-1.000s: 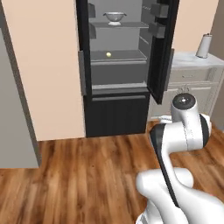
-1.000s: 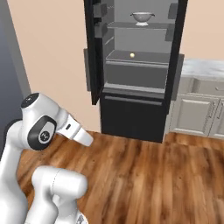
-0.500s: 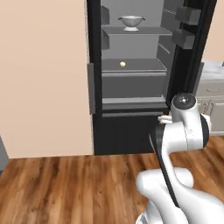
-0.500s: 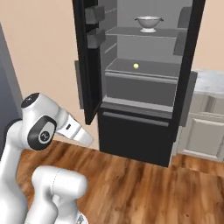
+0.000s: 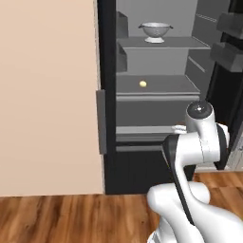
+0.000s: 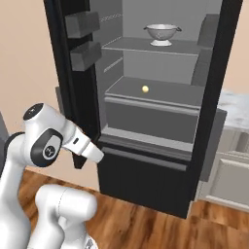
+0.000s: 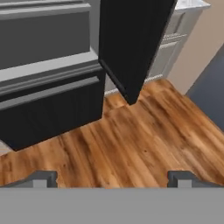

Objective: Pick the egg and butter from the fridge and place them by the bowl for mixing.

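The fridge [image 5: 110,95] [image 6: 214,97] stands close ahead with both doors swung open and its grey shelves showing. On the middle shelf lies a small pale yellow item [image 5: 143,84] [image 6: 145,89], too small to tell whether it is the egg or the butter. The bowl is out of view. My gripper [image 7: 113,179] is open with nothing between its wide-set fingertips [image 7: 43,178]. It hangs low in front of the fridge and looks down at the black lower drawer [image 7: 48,109] and the wooden floor [image 7: 131,144].
A white footed colander [image 5: 155,31] [image 6: 162,34] sits on the upper shelf. Grey bins [image 6: 82,39] hang on the open doors. One black door edge [image 7: 131,48] juts out near the hand. Pale cabinets and a counter [image 6: 236,136] lie to the right, a beige wall [image 5: 47,95] to the left.
The whole picture has shifted: the base has driven closer to the fridge, which now looks much larger. The arm keeps its pose and the jaws stay open.
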Controlling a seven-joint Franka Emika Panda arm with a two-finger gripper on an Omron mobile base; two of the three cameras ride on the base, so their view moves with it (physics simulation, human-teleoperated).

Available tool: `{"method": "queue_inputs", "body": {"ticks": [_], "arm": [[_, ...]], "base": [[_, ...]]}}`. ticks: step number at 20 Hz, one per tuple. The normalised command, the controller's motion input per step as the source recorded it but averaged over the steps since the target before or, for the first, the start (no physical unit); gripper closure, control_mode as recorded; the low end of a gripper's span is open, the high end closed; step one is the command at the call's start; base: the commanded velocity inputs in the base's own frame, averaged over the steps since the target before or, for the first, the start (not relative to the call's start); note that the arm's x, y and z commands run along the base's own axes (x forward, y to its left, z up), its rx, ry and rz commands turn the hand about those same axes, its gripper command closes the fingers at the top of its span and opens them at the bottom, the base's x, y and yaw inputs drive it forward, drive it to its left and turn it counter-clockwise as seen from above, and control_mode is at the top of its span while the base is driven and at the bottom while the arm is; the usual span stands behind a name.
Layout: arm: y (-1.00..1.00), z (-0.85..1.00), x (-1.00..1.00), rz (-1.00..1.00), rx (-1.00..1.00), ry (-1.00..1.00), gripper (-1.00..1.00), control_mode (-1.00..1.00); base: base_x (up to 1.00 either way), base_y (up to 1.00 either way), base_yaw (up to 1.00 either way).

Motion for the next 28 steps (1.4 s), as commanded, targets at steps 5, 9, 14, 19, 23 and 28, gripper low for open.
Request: {"method": "queue_inputs", "body": {"ticks": [5, 9, 14, 19, 23, 28], "arm": [[0.0, 0.0, 0.0, 0.0, 0.0, 0.0, -1.0, 1.0], [0.0, 0.0, 0.0, 0.0, 0.0, 0.0, -1.0, 1.0], [0.0, 0.0, 0.0, 0.0, 0.0, 0.0, -1.0, 1.0], [0.0, 0.0, 0.0, 0.0, 0.0, 0.0, -1.0, 1.0], [-0.13, 0.0, 0.03, 0.35, 0.0, 0.0, -1.0, -1.0], [0.0, 0.0, 0.0, 0.47, 0.0, -0.02, -1.0, -1.0]], "base": [[0.98, -0.52, 0.01], [0.84, -0.12, 0.0], [0.9, 0.0, 0.0], [0.76, 0.0, 0.03], [0.09, 0.0, 0.05], [0.0, 0.0, 0.0]]}}
